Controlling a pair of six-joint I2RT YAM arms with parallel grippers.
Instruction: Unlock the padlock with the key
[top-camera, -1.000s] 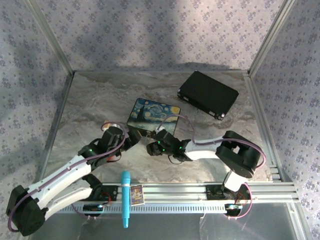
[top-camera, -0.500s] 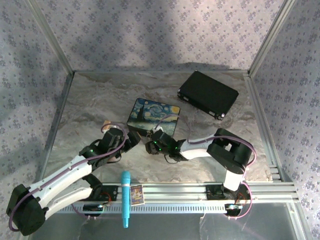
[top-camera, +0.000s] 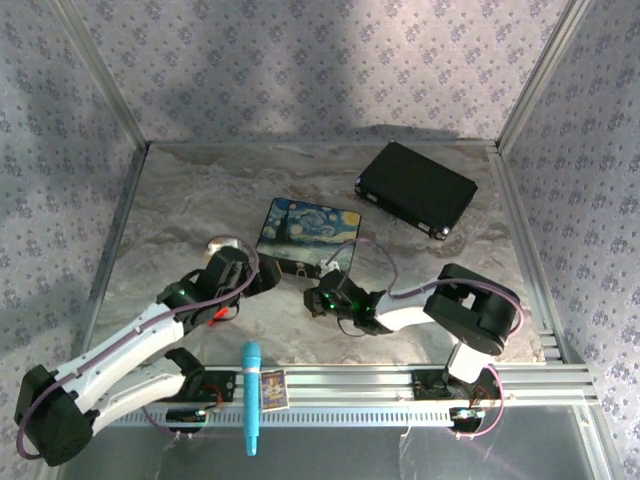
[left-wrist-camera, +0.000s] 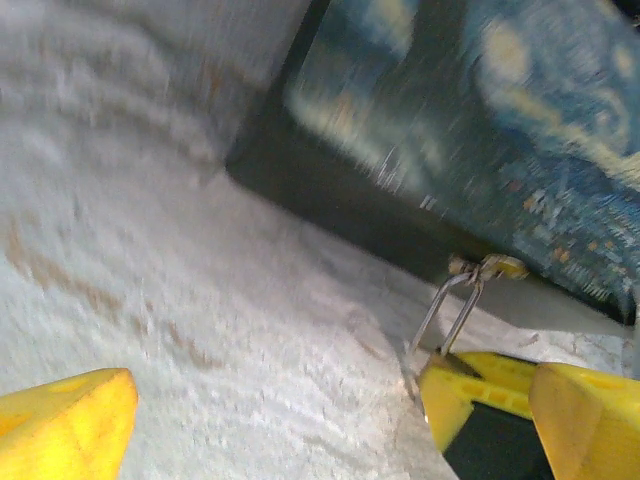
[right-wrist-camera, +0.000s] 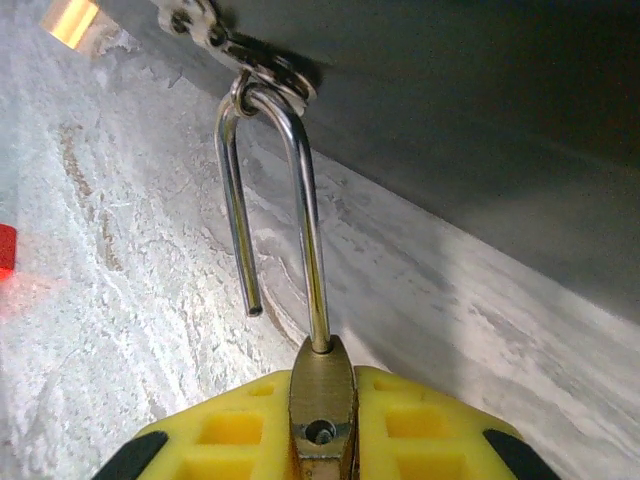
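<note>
Brass padlock (right-wrist-camera: 320, 395) is clenched in your right pincer (right-wrist-camera: 322, 420), one leg of its shackle (right-wrist-camera: 303, 180) free, the shackle hooked through the painted box's (left-wrist-camera: 480, 100) hasp (right-wrist-camera: 262, 68); your left pincer (left-wrist-camera: 270, 420) gapes wide nearby, over the table (right-wrist-camera: 120, 250).

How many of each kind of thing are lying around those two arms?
boxes: 2, a painted box and a black box
blocks: 2, a tan block and a red block
padlock: 1
marker: 1
card: 1
total: 7
</note>
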